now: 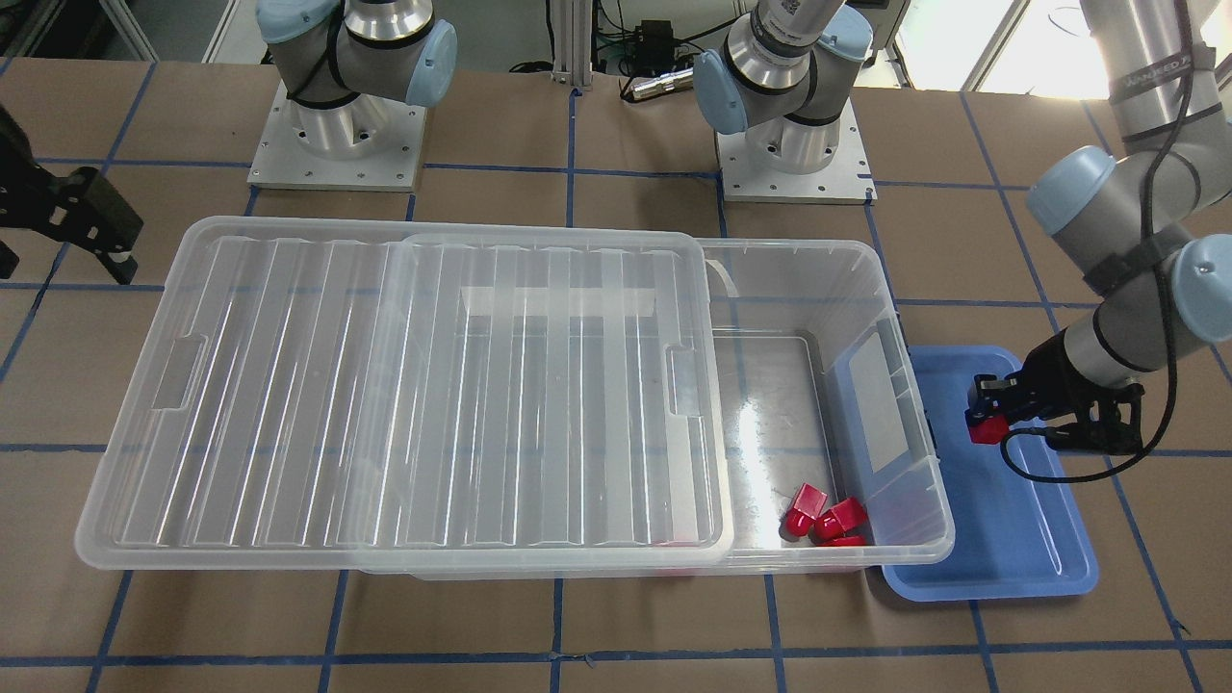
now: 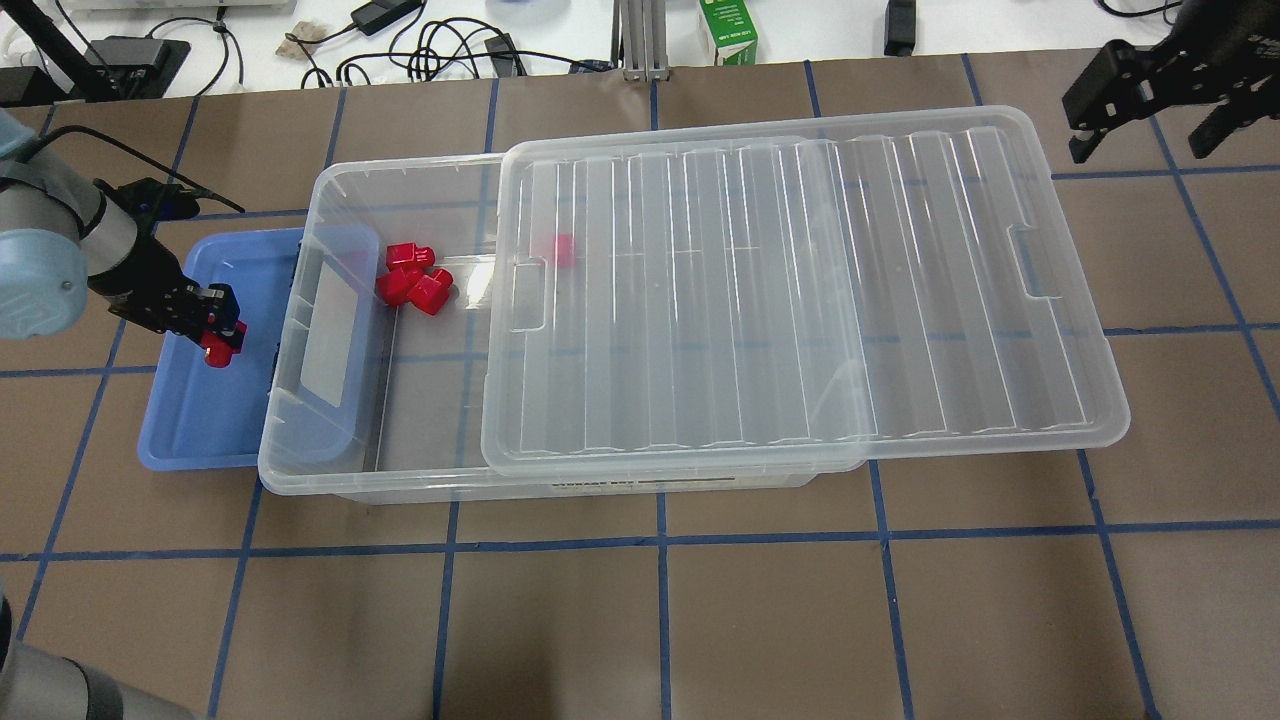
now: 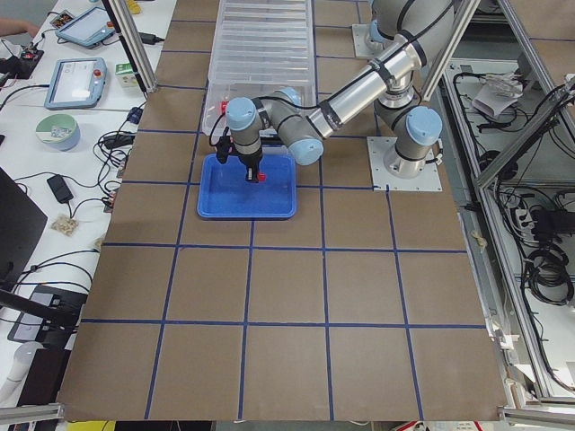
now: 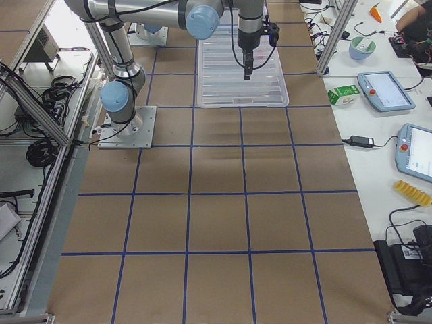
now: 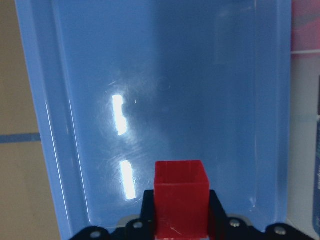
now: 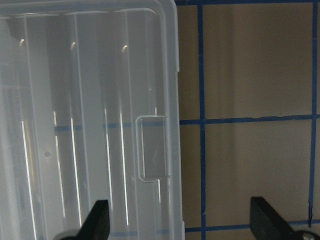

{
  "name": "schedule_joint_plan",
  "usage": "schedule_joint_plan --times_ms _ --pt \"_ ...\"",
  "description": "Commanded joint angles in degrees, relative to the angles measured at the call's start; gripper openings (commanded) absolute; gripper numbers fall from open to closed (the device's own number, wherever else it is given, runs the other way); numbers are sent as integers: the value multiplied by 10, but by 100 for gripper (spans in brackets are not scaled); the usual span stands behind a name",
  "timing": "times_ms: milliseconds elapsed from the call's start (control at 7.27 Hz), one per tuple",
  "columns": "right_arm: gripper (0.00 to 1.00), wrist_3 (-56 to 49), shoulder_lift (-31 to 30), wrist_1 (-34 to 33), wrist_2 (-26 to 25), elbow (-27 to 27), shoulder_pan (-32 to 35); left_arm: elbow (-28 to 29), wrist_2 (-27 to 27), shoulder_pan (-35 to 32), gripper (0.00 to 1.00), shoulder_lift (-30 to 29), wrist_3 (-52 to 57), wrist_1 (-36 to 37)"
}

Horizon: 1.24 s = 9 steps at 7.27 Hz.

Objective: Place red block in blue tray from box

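Observation:
My left gripper (image 2: pixel 212 340) is shut on a red block (image 2: pixel 217 352) and holds it just above the blue tray (image 2: pixel 190 420); the block shows between the fingers in the left wrist view (image 5: pixel 180 192) and in the front view (image 1: pixel 984 428). The tray (image 1: pixel 1001 549) lies beside the open end of the box (image 2: pixel 330 470). Several more red blocks (image 2: pixel 412 282) lie in the box's uncovered corner (image 1: pixel 823 520). The ribbed lid (image 2: pixel 800 300) is slid aside over the rest of the box. My right gripper (image 2: pixel 1140 110) is open and empty, above the table past the lid's far end.
The lid (image 1: pixel 404 395) overhangs the box on my right side, and its edge and handle recess show in the right wrist view (image 6: pixel 150 150). Brown table with blue tape lines surrounds everything. Cables and a green carton (image 2: pixel 728 30) lie beyond the far edge.

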Motion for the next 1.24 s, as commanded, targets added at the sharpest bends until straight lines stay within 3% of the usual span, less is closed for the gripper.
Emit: schedule_joint_plan --times_ms 0,138,275,413,688,963,1101 --pt "100 -36 6 -9 -4 68 -60 -22 1 1 6 -27 10 47" --pt "100 -56 8 -85 -5 123 -75 -29 0 1 6 -29 9 54" --pt "100 -77 9 -160 -6 173 -76 -26 1 1 63 -29 10 58" --pt "100 -76 9 -187 -6 201 -76 -22 1 1 96 -29 6 58" --pt "100 -72 3 -193 -7 210 -76 -7 34 -11 100 5 0 26" --pt "100 -72 7 -192 -7 210 -76 77 38 -47 100 60 -31 -126" --pt "100 -61 5 -189 -4 212 -70 134 39 -85 100 77 -99 -212"
